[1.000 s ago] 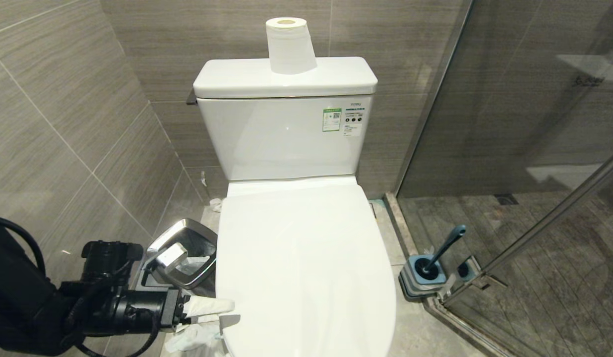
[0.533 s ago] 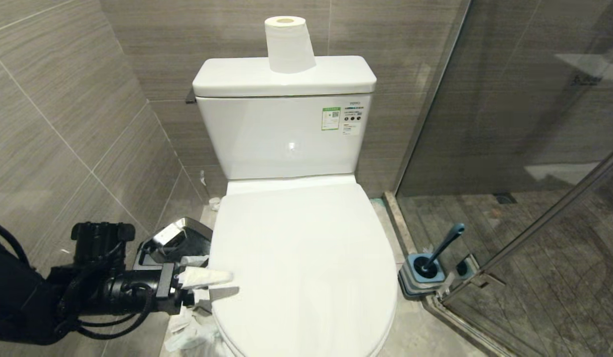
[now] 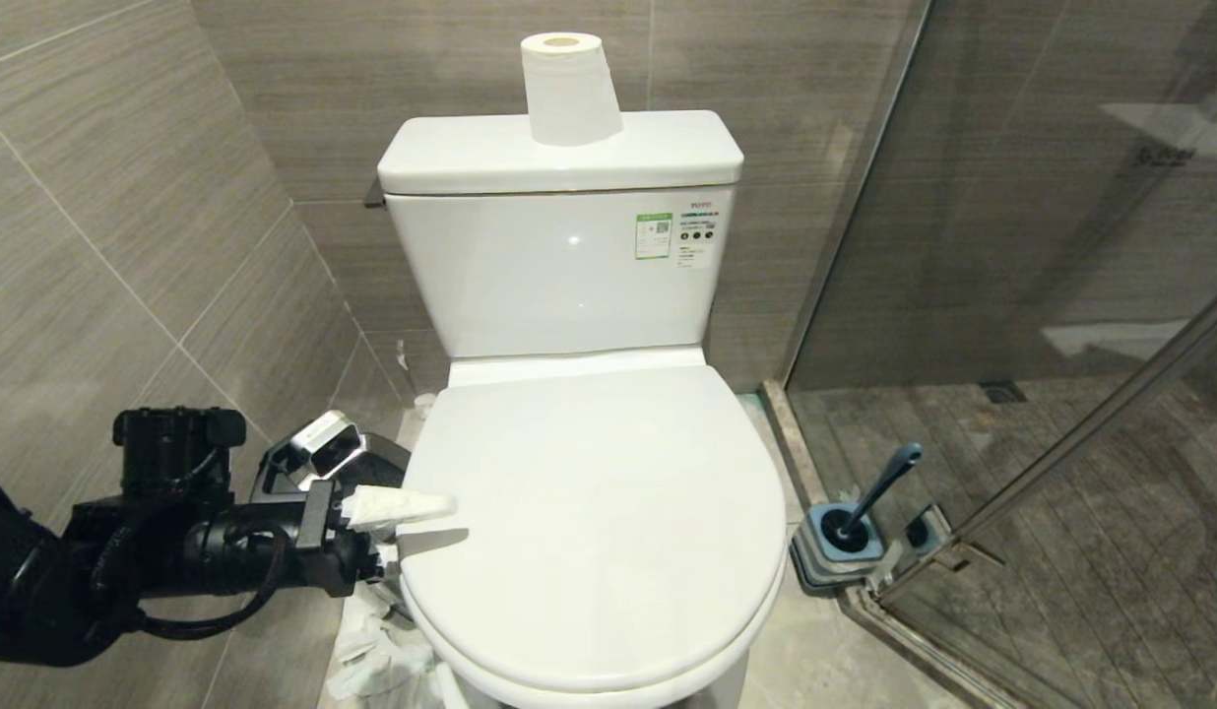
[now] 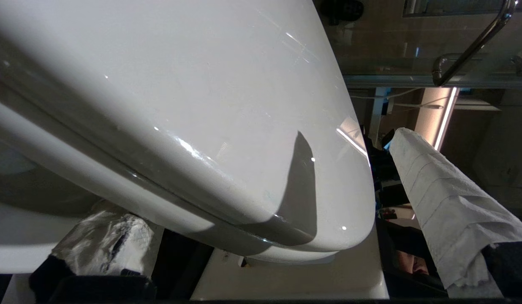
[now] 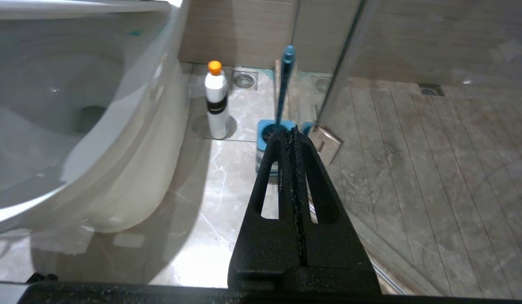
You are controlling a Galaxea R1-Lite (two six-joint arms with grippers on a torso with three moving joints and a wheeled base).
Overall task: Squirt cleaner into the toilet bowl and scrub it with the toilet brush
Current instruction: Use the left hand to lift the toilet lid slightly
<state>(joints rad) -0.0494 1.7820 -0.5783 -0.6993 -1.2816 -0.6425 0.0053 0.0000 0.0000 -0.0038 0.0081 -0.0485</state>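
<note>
At the scene's middle stands the toilet bowl [image 3: 589, 630], its white lid [image 3: 599, 512] partly raised. Right of it on the floor, the toilet brush [image 3: 879, 492] leans in its blue-grey holder [image 3: 833, 561]. Left claw [image 3: 397, 537], spread wide with tissue-wrapped fingers [image 3: 397, 506], straddles the lid's left edge. Right claw [image 5: 292, 133], pressed together, hangs near the holder, beside a white bottle [image 5: 216, 105].

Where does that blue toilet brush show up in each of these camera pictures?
Head view: the toilet brush stands in its holder on the floor, right of the toilet.
Left wrist view: not in it.
Right wrist view: upright at centre, just beyond the shut right gripper.
Shared landmark: the white toilet bowl, seen open under its partly raised lid in the right wrist view.
</note>
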